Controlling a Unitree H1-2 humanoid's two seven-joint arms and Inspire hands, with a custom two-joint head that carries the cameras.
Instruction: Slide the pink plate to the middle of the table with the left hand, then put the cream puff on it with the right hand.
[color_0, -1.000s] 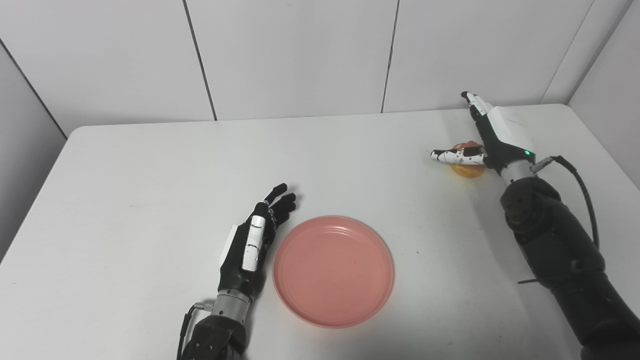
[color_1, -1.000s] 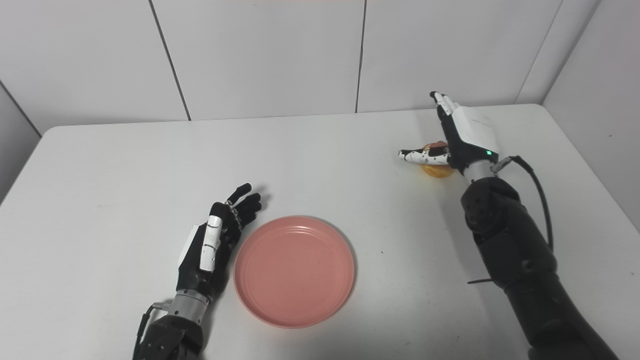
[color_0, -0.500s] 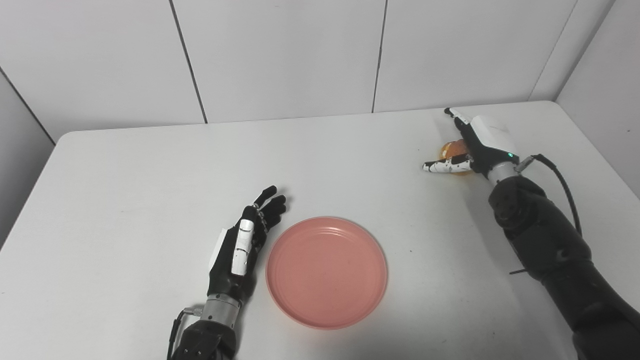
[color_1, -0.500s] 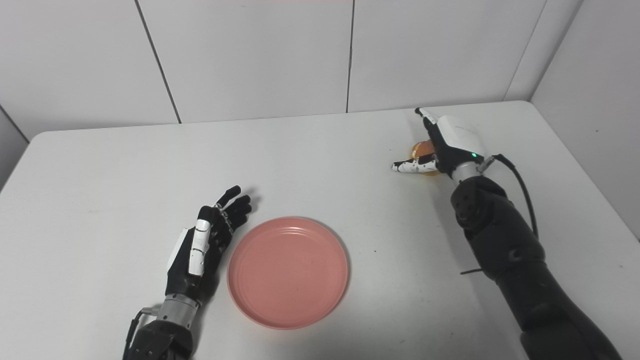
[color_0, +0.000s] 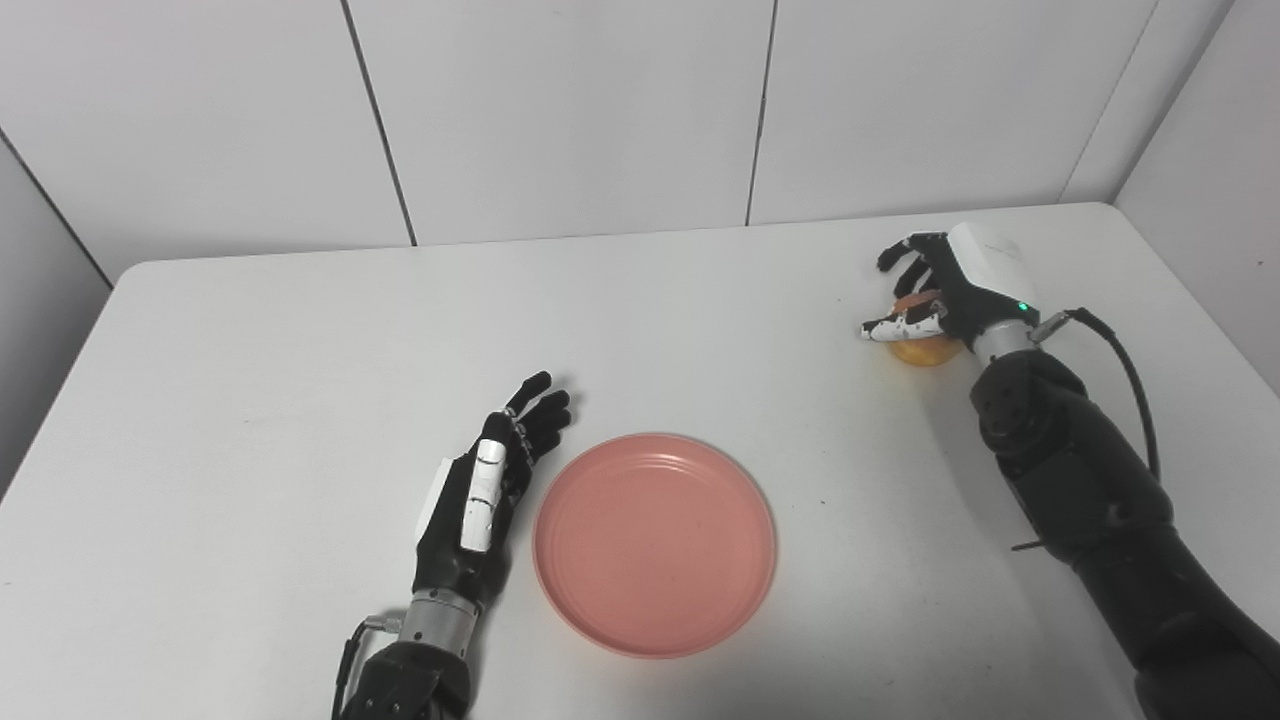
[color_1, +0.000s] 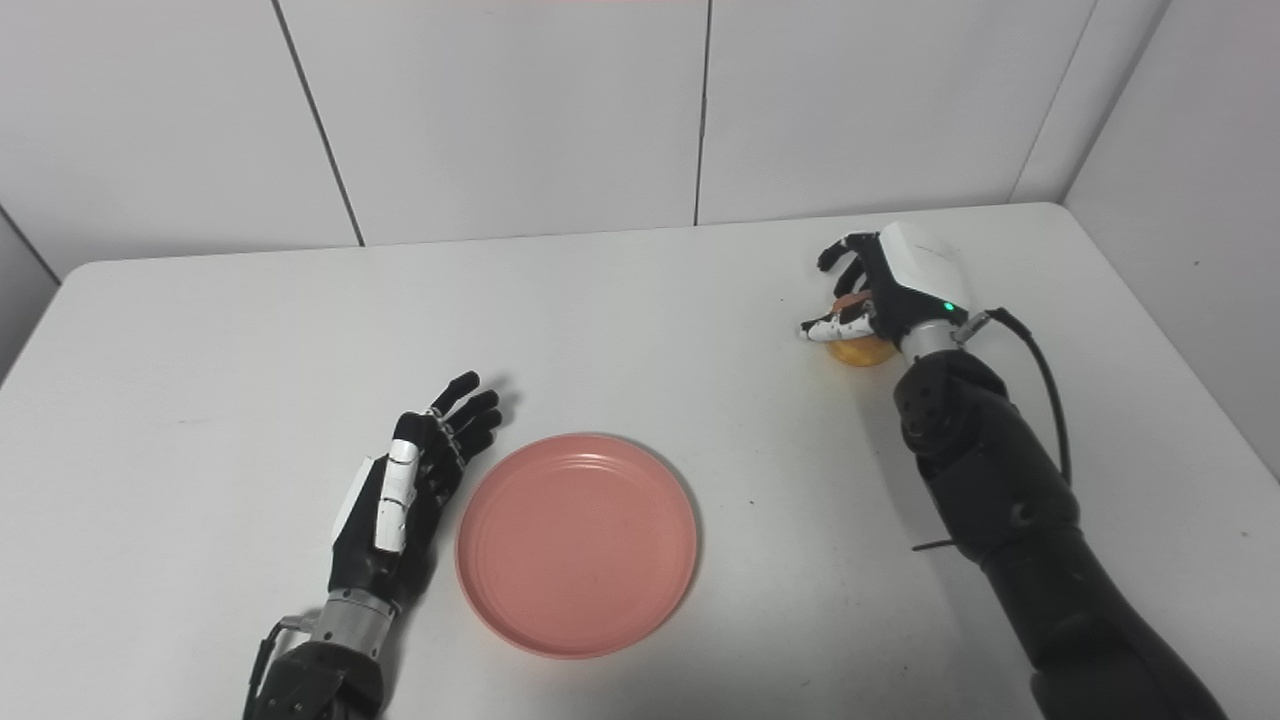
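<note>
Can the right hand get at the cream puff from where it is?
Probably yes: the right hand is already curled over the cream puff, thumb at its near side, and nothing stands between them.

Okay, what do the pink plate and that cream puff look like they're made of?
The pink plate looks like matte plastic or melamine: even colour, faint molded rings, only a soft sheen. The cream puff shows a golden, slightly glossy surface like baked pastry; it may be a replica, and the right hand over it hides most of it.
</note>
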